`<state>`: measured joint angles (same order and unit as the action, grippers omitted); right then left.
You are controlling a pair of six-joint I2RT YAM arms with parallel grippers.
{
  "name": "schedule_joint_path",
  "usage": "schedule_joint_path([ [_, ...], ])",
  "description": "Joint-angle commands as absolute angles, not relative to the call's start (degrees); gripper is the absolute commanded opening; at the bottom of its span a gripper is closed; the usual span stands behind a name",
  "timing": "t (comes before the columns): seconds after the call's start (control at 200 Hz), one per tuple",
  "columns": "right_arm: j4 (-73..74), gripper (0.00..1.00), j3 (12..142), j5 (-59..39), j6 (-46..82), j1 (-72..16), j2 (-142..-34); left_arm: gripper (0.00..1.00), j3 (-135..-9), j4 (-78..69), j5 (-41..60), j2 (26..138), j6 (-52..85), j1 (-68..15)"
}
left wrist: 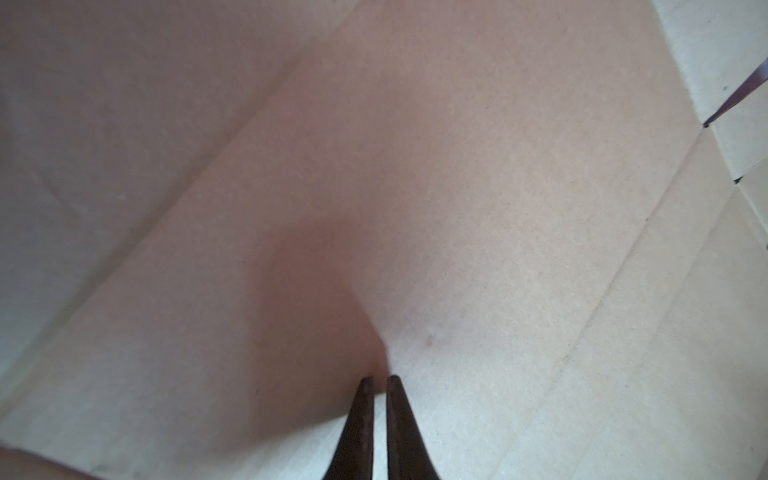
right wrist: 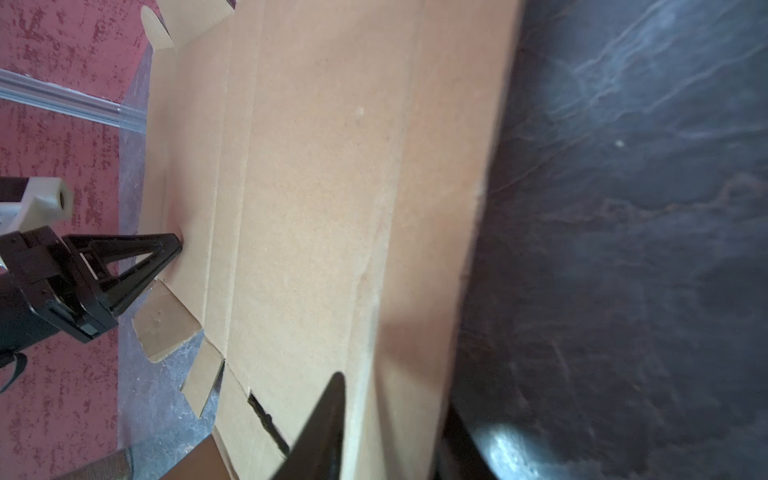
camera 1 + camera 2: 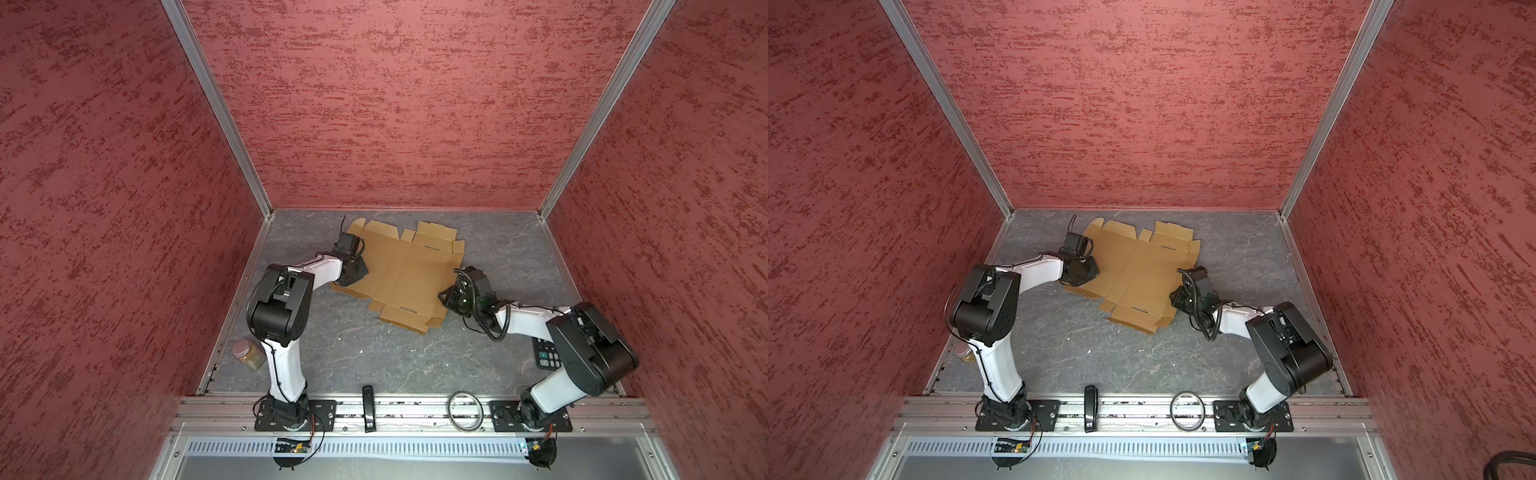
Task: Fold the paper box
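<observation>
Cardboard of the paper box (image 3: 409, 274) lies unfolded on the grey table (image 3: 374, 365), its far flaps near the back wall, with open room along its near edge. My left claw (image 1: 380, 379), pressed together, pushes on the left panel. My right claw (image 2: 395, 392) straddles the right edge; I cannot tell if it pinches. The calculator (image 3: 544, 359) keys are too small to read.

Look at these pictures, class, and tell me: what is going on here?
Two robot arms are working on the paper box, which is a flat die-cut cardboard sheet lying on the grey table. The left gripper, shut, rests its tips on the sheet's left part. The right gripper straddles the opposite edge with its jaws apart. Nothing looks properly folded yet.
</observation>
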<state>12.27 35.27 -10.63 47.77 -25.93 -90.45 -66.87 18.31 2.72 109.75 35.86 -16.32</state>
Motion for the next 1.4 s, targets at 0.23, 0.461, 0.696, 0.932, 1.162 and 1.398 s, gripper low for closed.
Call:
schedule_joint_path([
  [0.23, 2.2, 0.12, 41.4, -6.5, 40.2, -26.2, -90.7, 0.20, -66.3, 21.5, 6.3, 106.6, 36.3, -16.6],
  [0.461, -9.2, 0.04, 48.5, -2.3, 32.8, -26.0, -91.7, 0.34, -68.7, 22.8, 7.4, 102.7, 34.6, -14.3],
  [0.696, -20.7, 0.01, 58.5, -0.8, 20.6, -25.1, -93.8, 0.51, -75.7, 25.3, 10.5, 101.0, 27.2, -12.0],
  [0.932, -29.3, 0.00, 71.0, -1.1, 6.4, -23.7, -98.8, 0.75, -86.4, 25.9, 22.4, 104.7, 14.1, -9.1],
  [1.162, -32.9, 0.00, 81.1, -1.4, -4.6, -21.8, -104.0, 0.76, -96.9, 28.6, 32.6, 111.6, 4.6, -6.7],
  [1.398, -34.9, 0.00, 87.1, -3.2, -11.5, -21.6, -107.8, 0.76, -106.1, 32.9, 34.5, 119.6, -2.6, -6.9],
])
